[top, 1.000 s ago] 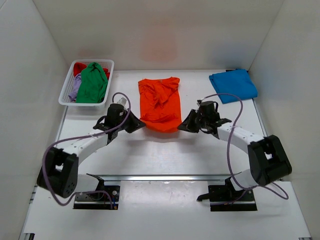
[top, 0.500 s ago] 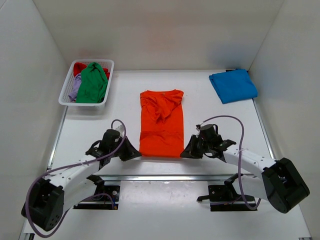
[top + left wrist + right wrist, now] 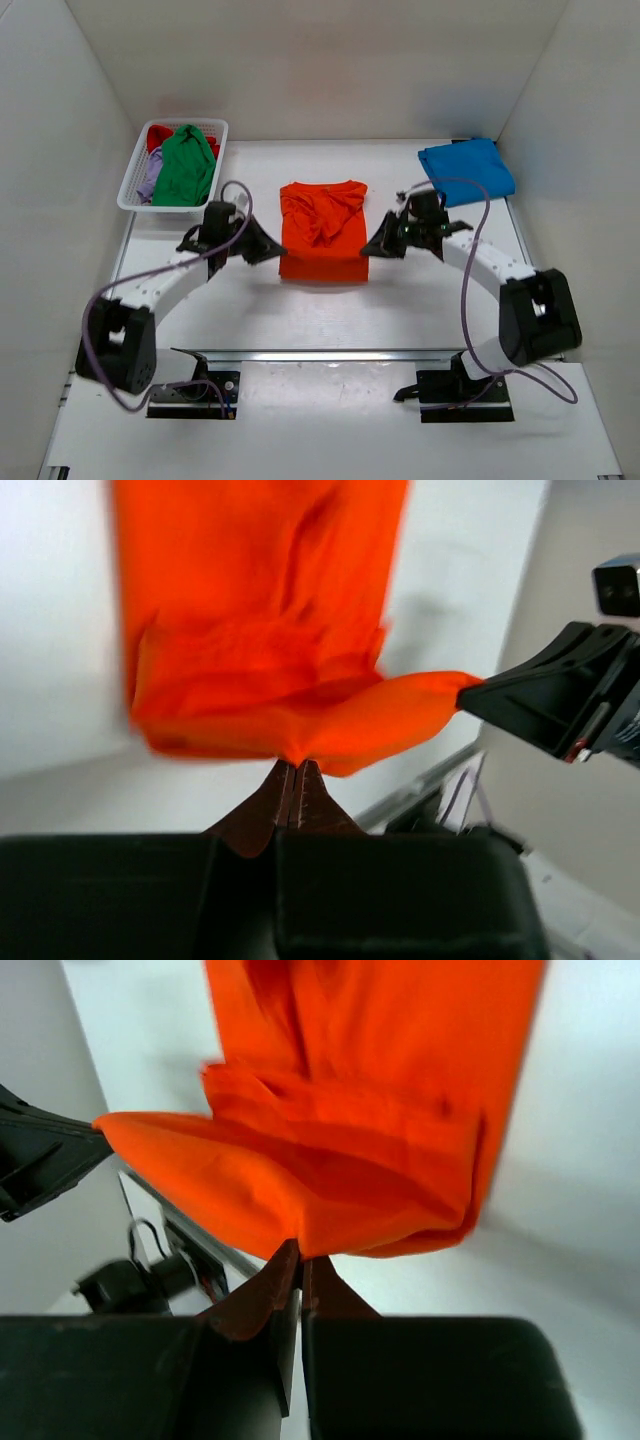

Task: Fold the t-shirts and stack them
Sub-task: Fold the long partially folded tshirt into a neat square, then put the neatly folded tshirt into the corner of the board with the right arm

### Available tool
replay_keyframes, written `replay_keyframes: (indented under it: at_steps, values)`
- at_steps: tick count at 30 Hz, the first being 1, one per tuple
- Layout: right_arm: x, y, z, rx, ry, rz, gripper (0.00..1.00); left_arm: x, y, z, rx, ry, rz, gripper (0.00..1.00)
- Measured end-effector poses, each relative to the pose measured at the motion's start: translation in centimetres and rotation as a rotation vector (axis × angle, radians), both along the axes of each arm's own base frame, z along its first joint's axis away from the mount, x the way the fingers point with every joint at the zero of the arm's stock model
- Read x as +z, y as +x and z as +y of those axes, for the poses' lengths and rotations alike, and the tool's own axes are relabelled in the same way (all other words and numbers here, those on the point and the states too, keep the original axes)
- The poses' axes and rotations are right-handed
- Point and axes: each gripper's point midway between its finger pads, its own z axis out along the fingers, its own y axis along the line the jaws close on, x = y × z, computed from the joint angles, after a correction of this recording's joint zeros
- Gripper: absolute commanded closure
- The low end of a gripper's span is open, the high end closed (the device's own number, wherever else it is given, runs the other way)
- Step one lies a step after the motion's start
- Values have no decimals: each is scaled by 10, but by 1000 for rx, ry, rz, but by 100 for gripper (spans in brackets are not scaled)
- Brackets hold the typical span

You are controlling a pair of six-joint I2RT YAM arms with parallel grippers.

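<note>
Currently, t-shirts L to R: lilac t-shirt, red t-shirt (image 3: pixel 158 135) and green t-shirt lie crumpled at the far-left corner of the table (image 3: pixel 330 310). Orange t-shirt (image 3: pixel 322 225) is at table centre, collar toward the far edge, wrinkled, near hem held off the surface. Blue t-shirt (image 3: pixel 466 172) lies folded flat at the far-right corner.

Left gripper (image 3: pixel 270 245) is clamped on the hem's left corner, right gripper (image 3: pixel 373 246) on its right corner. The hem spans between them.

Qty: 5 t-shirts, 1 per colour; 1 basket; 2 grippers.

Container: white lattice basket (image 3: pixel 160 207) holds green, red and lilac, green uppermost. Orange and blue lie outside it, direct on the table.
</note>
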Motion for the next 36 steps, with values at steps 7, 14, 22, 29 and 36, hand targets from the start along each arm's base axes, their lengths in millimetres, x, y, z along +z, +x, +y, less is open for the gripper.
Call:
replay_keyframes:
  at_steps: [7, 14, 22, 29, 36]
  values:
    - [50, 165, -12, -30, -4, -178, 78, 45, 168, -11, 47, -12, -155, 62]
    - [32, 274, -32, -36, -105, -275, 27, 25, 278, 5, 133, -23, -205, 49]
    - [-27, 215, -39, 23, -134, -176, 18, 9, 225, 18, 161, -40, -136, 52]
    - [-55, 205, -25, 61, -82, -138, 15, 58, 149, 28, 155, -89, -225, 53]
    - [-54, 225, 37, 172, -32, -195, 44, 89, 111, 49, 190, -102, -304, 53]
